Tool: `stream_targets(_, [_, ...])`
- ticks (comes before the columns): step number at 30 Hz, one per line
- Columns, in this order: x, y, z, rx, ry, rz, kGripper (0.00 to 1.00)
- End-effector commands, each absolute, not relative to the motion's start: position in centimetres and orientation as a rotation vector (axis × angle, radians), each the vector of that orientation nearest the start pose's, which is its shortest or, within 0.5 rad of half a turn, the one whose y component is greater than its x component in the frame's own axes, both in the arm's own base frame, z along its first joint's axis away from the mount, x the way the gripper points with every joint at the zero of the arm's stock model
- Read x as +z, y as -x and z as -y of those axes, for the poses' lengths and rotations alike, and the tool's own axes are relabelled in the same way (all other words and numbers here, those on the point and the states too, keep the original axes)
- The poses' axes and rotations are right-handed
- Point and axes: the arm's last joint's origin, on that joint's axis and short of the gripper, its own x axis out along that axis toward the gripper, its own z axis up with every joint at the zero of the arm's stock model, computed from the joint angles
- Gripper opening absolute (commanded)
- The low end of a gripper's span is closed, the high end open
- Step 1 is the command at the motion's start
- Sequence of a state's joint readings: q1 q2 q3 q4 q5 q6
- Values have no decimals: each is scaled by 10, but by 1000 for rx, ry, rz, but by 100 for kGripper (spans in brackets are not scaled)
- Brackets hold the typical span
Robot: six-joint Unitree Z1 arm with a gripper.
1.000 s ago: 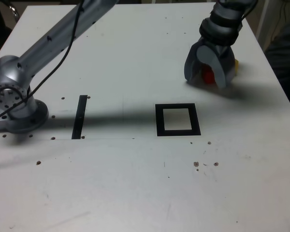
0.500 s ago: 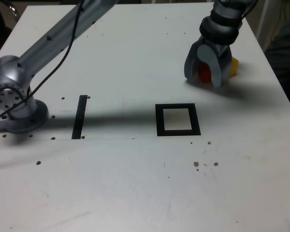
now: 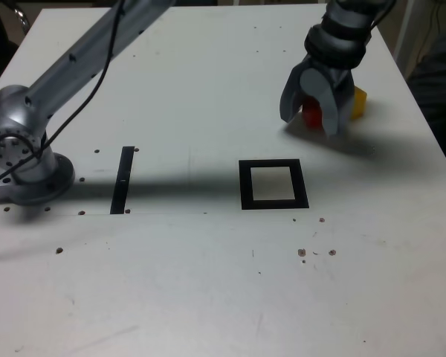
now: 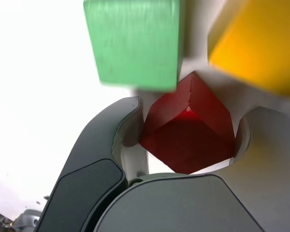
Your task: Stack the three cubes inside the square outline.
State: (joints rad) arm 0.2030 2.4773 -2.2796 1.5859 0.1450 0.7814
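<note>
My gripper (image 3: 311, 117) is at the far right of the table in the exterior view, shut on the red cube (image 3: 311, 111). In the wrist view the red cube (image 4: 188, 128) sits cornerwise between both fingers of the gripper (image 4: 186, 142), touching each. Beyond it lie the green cube (image 4: 133, 41) and the yellow cube (image 4: 261, 41) on the white table, a small gap between them. In the exterior view the yellow cube (image 3: 359, 102) peeks out at the gripper's right, and the green cube is hidden behind the gripper. The square outline (image 3: 244, 184) lies nearer the camera with nothing inside it.
A narrow black strip (image 3: 123, 178) lies on the exterior view's left, near the arm's base (image 3: 22, 160). The arm's link spans the table's far side above the surface. The table's right edge (image 3: 431, 134) runs close to the cubes. Small dark specks dot the front.
The gripper has closed in on the red cube, shifting slightly to the exterior view's left. More of the yellow cube shows now.
</note>
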Motion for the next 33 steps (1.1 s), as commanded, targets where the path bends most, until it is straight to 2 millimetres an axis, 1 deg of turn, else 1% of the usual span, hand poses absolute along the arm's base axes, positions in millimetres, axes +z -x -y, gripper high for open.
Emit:
stream_targets(1, [229,-459,-96,-448,-504,-1773,28])
stream_targets(9, [246,-444,-75,-404,-481,-1782,28])
stream_targets(13, [258,-429,-58,-333,-437,-1788,28])
stream_targets(17, [267,-415,-40,-288,-397,-1794,28])
stream_targets(25, [277,-388,-6,-192,-315,-1794,28])
stream_targets(29, [279,-379,8,-141,-240,-1785,28])
stream_targets(33, [276,-374,19,-90,-148,-1785,28])
